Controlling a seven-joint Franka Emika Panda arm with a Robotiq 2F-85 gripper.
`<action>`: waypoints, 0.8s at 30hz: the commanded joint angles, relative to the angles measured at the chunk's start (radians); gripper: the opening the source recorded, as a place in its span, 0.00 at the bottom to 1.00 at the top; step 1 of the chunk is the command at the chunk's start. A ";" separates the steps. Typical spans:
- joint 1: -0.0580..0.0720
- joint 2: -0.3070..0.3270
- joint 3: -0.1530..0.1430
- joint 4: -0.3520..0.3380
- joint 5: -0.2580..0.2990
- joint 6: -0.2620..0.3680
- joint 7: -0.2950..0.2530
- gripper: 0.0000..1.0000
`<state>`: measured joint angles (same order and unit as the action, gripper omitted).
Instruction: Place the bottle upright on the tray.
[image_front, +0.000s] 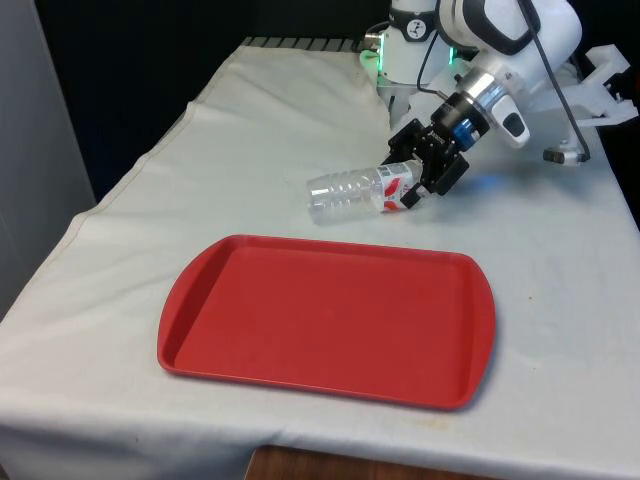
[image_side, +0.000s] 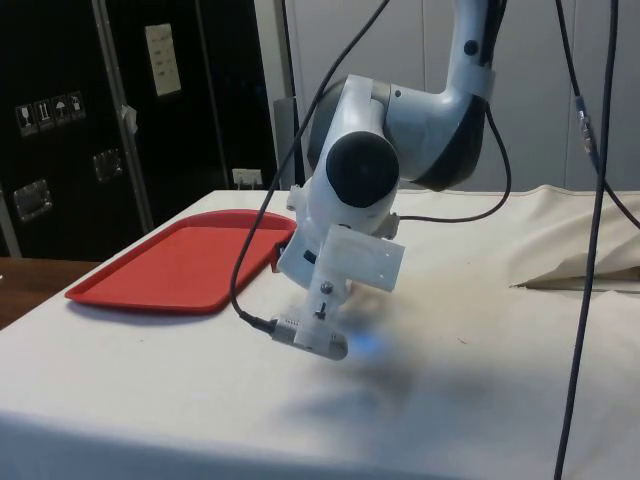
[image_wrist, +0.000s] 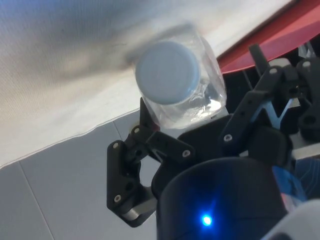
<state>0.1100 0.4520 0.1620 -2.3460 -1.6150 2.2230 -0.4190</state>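
Note:
A clear plastic bottle (image_front: 348, 192) with a red and white label lies nearly level, just behind the red tray (image_front: 330, 320). Its base points to the front view's left. My black gripper (image_front: 418, 180) is open around the bottle's label end. I cannot tell whether the bottle rests on the cloth or hangs just above it. In the wrist view the bottle (image_wrist: 192, 95) sits between the fingers (image_wrist: 165, 145) with its pale blue cap (image_wrist: 167, 70) facing the camera, and a corner of the tray (image_wrist: 272, 37) lies beyond. The side view has the tray (image_side: 170, 265) behind the arm.
The tray lies flat near the table's front edge with nothing on it. White cloth stretches on both sides of it and behind the bottle. The robot's base (image_front: 405, 60) and cables stand at the far end.

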 joint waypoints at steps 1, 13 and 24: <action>0.000 0.001 0.000 0.000 0.000 0.000 0.000 1.00; -0.005 0.037 -0.001 0.026 -0.008 0.017 0.016 0.61; -0.005 0.037 0.000 0.026 -0.010 0.013 0.021 0.19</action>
<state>0.1080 0.4780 0.1620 -2.3230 -1.6150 2.2210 -0.4090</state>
